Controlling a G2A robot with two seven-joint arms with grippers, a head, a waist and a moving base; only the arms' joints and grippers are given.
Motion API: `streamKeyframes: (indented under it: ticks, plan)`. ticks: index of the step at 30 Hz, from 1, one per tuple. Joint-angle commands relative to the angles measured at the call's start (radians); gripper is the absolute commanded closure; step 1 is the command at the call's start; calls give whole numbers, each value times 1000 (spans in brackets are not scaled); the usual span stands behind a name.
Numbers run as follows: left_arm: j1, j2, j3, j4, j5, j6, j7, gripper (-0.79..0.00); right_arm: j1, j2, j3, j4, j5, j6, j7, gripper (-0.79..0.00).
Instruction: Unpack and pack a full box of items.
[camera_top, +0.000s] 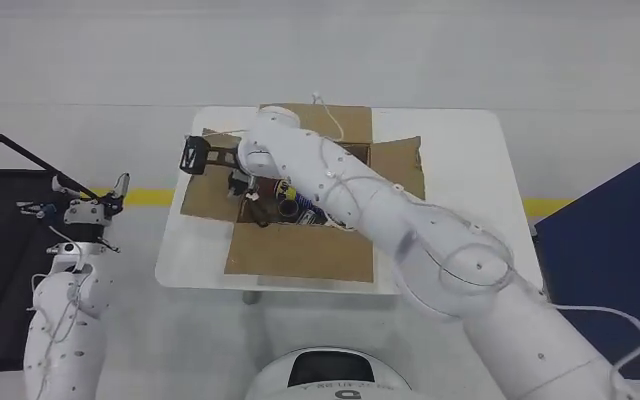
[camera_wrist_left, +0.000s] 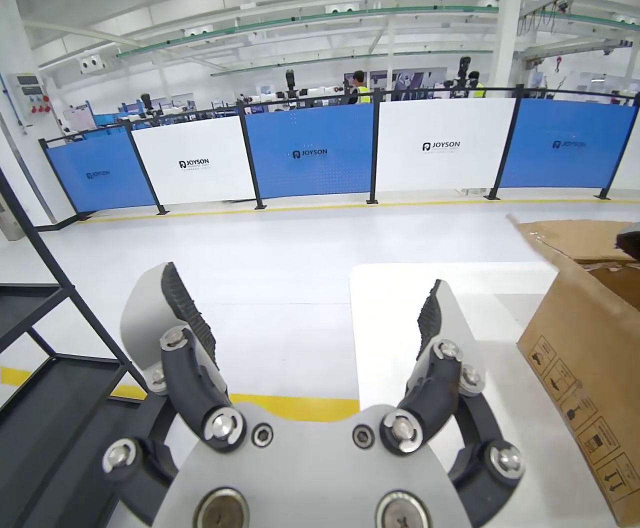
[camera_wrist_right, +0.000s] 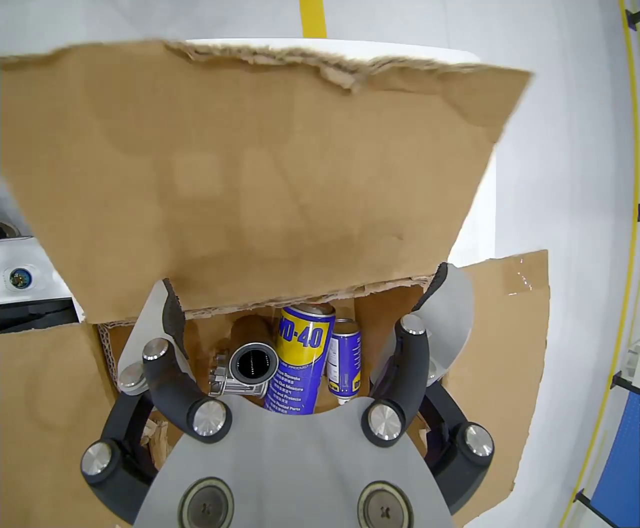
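Currently right gripper (camera_wrist_right: 305, 290) held spread above open box (camera_wrist_right: 250, 175) — spray cans (camera_wrist_right: 302, 350) seen inside; left gripper (camera_wrist_left: 302, 287) spread beside table (camera_wrist_left: 475, 285).

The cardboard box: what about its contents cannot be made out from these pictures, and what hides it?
Top view: the right arm covers most of the cardboard box opening.
Right wrist view: the raised flap hides the inside beyond the spray cans; the right gripper cuts off their lower ends.
Left wrist view: the box wall hides the inside.

Colours on record
The box (camera_wrist_right: 250, 175) is recorded as plain brown, the spray can (camera_wrist_right: 301, 357) blue and yellow, the table (camera_top: 470, 170) white.
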Motion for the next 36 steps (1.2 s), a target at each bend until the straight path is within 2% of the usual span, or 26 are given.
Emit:
streamKeyframes:
  ticks: [1, 6, 12, 14, 16, 19, 25, 36]
  plan:
    - [-7, -1, 13, -8, 10, -3, -7, -785, 20, -21, 11, 48, 11, -7, -32, -785]
    - [-34, -2, 51, -17, 45, -10, -26, -785, 69, -46, 41, 141, 25, -35, -104, -785]
    - [-58, 0, 83, -31, 105, -20, -55, -785, 120, -7, 100, 276, 75, -329, -236, -785]
    - [-67, 0, 89, -24, 110, -18, -63, -785, 115, 9, 102, 305, 58, -385, -269, -785]
    - [-67, 0, 89, -24, 110, -18, -63, -785, 99, 24, 96, 320, 29, -418, -298, -723]
    - [-67, 0, 89, -24, 110, -18, -63, -785, 71, 43, 86, 329, -13, -447, -330, -785]
    - [-67, 0, 89, -24, 110, -18, -63, -785, 27, 75, 84, 300, -53, -472, -365, -785]
    - [-67, 0, 89, -24, 110, -18, -63, -785, 27, 75, 84, 300, -53, -472, -365, -785]
